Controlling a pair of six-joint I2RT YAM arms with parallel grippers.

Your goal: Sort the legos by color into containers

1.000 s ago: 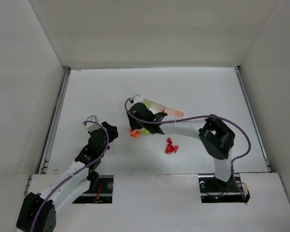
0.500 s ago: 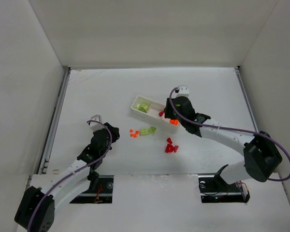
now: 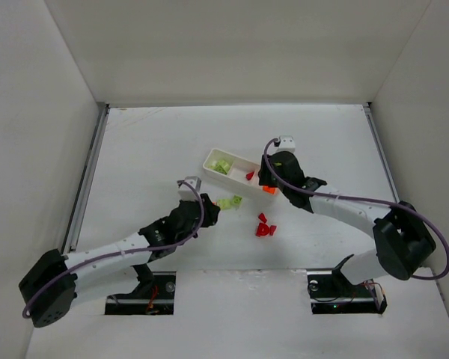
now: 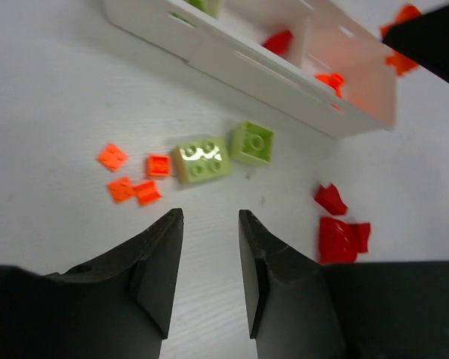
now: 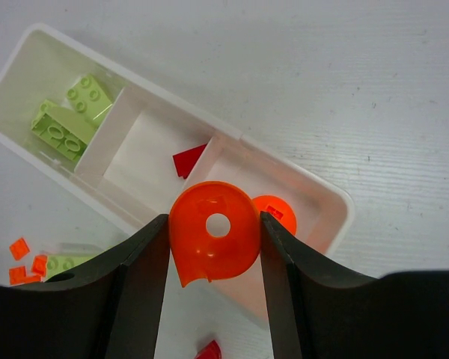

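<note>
Left gripper [image 4: 209,218] — spread, empty, low over the counter [image 4: 52,105], just short of two yellow-green blocks [image 4: 202,159]. Flat orange plates [image 4: 133,179] lie to their left, red pieces [image 4: 337,228] to their right. All likely light, rigid and slick; take blocks across flat sides. Beyond: tray [image 4: 232,63]. Right gripper [image 5: 215,224] pinches a rounded orange piece [image 5: 209,258] by its edges, above the orange compartment [image 5: 314,202].

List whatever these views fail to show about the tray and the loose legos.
- Right wrist: the held orange rounded piece covers part of the tray's end compartment, so the count there is unclear.
- Top: the right gripper covers that same end.
- Left wrist: the tray's green end runs off the top edge.
- Top: the small orange tiles hide under the left gripper.
</note>
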